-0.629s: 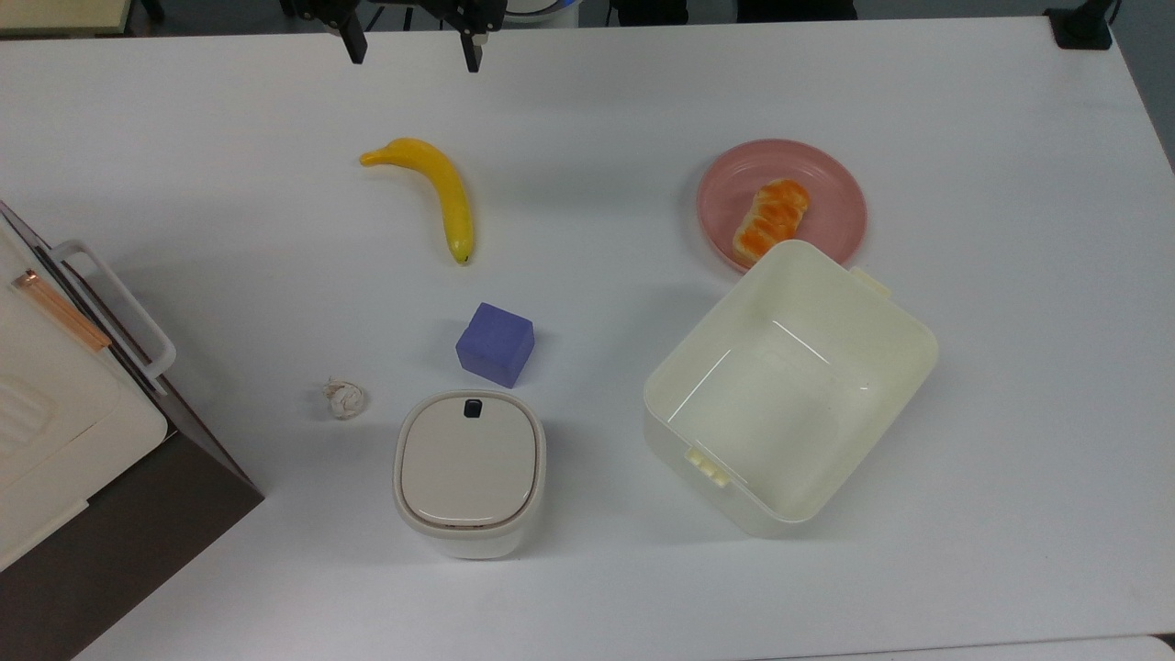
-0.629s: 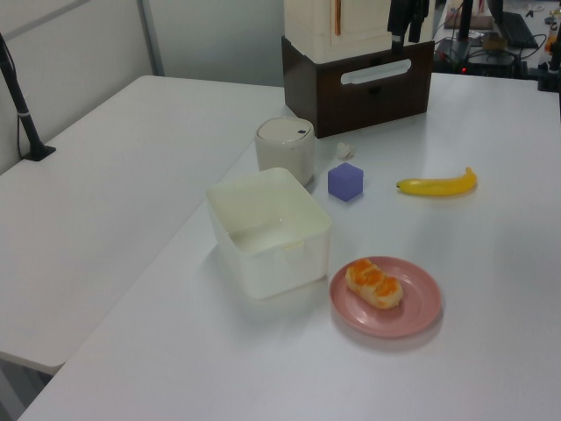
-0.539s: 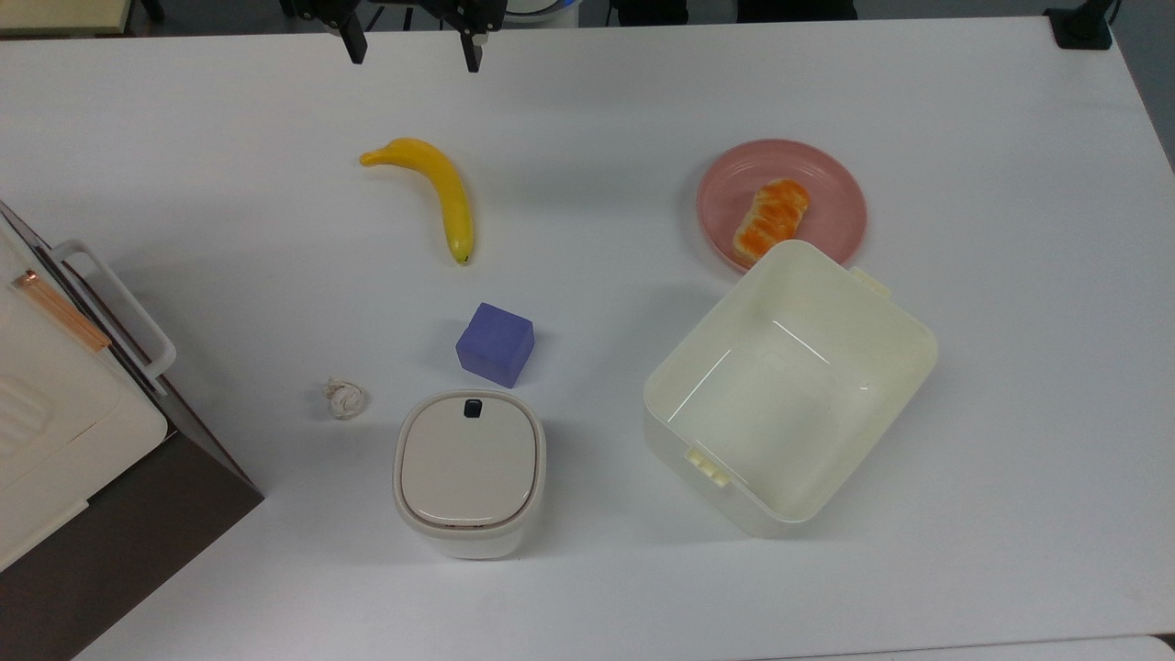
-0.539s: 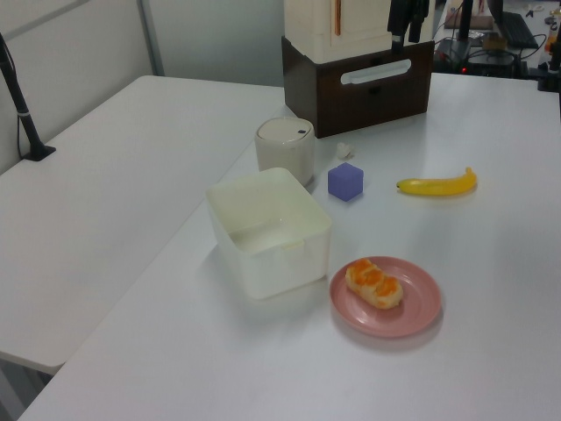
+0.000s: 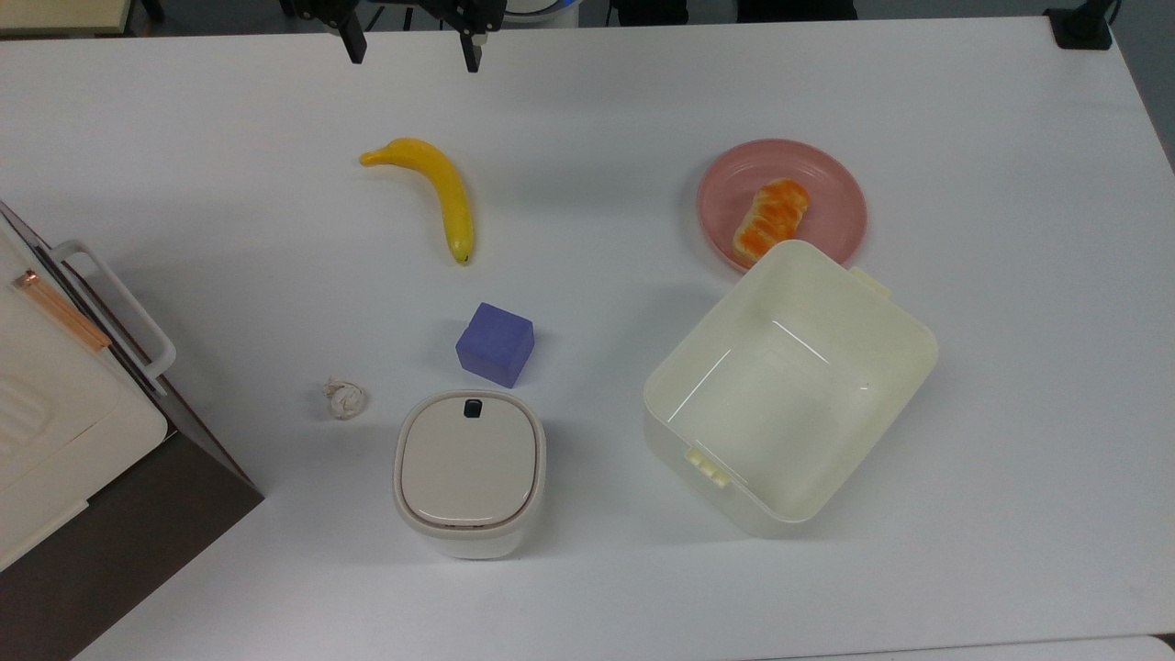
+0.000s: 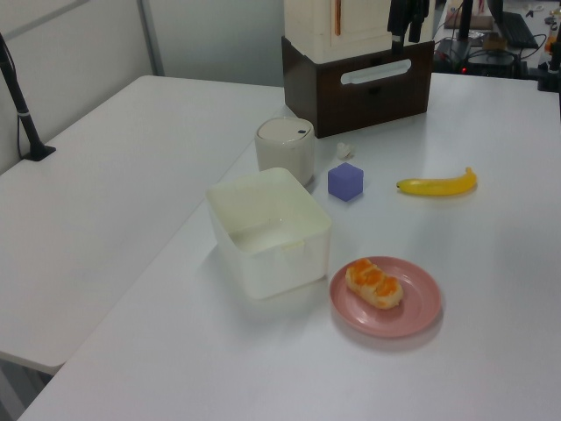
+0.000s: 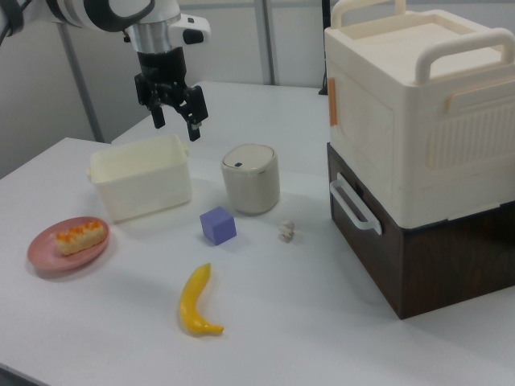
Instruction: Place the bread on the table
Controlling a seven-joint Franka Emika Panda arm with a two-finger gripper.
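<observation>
One bread [image 5: 771,218] on one pink plate [image 5: 831,184] right of centre in the top view, one banana [image 5: 441,193], one gripper [image 5: 410,48] at upper left of the top view, fingers spread, empty

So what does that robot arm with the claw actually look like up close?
The arm is rounded, glossy white casing with black bands at its joints. Below sits a short silver-grey wrist section and a white block with a dark spot. The claw is all black: a chunky body ending in two thin, straight black fingers.
</observation>
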